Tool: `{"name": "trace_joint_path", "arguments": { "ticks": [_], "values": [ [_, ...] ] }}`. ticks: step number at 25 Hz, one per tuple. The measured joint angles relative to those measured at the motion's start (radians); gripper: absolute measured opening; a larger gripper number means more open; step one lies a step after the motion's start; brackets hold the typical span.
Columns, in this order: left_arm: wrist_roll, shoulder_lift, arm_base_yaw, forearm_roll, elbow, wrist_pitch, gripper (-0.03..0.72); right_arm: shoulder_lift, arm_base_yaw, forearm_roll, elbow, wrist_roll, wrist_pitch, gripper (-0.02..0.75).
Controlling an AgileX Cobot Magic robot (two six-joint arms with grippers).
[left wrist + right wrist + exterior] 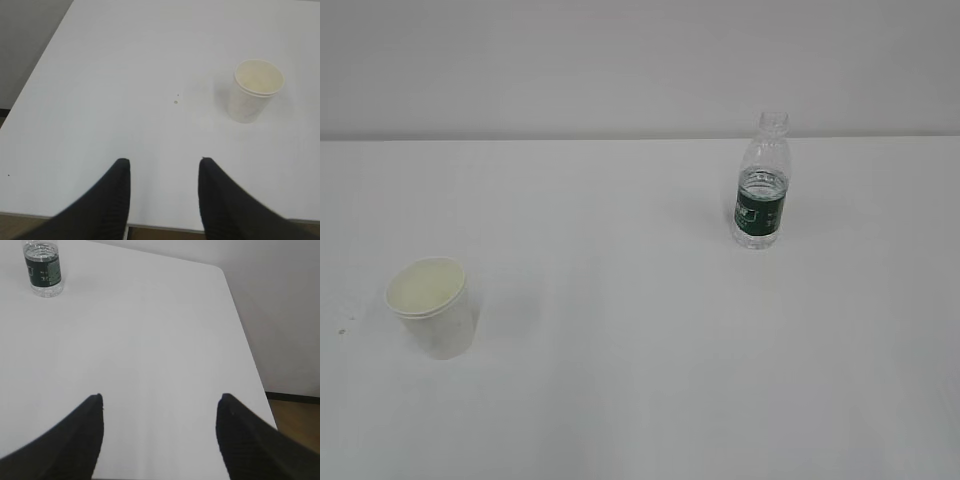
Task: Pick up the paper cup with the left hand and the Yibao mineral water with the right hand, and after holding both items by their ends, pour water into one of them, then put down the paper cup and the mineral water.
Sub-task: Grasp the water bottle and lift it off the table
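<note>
While both arms stay out of the exterior view, the paper cup (430, 305) stands upright on the white bench (640, 380) at the near left, and the Yibao mineral water (761, 182) stands upright farther back on the right, well apart from the cup. The bottle has no cap, a dark green label band around its lower body, and water up to about the top of that band.

From the left wrist view, the left end effector (162, 167) is released, its two black fingers spread with nothing between them, well above the bench near its front edge; the cup (254, 90) sits ahead and to the right, untouched.

From the right wrist view, the right end effector (160, 405) is likewise spread wide and holds nothing. The bottle (43, 269) stands far ahead at the upper left, its neck cut off by the frame.
</note>
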Motion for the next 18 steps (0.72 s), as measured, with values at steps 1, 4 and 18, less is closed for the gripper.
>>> {"name": "trace_joint_path", "arguments": {
  "ticks": [1,4,18],
  "values": [
    [0.0,0.0,0.0,0.0,0.0,0.0,0.307,0.0,0.0,0.0,0.0,0.0,0.0,0.533],
    [0.0,0.0,0.0,0.0,0.0,0.0,0.302,0.0,0.0,0.0,0.0,0.0,0.0,0.533],
    [0.0,0.0,0.0,0.0,0.0,0.0,0.276,0.0,0.0,0.0,0.0,0.0,0.0,0.533]
  ]
}}
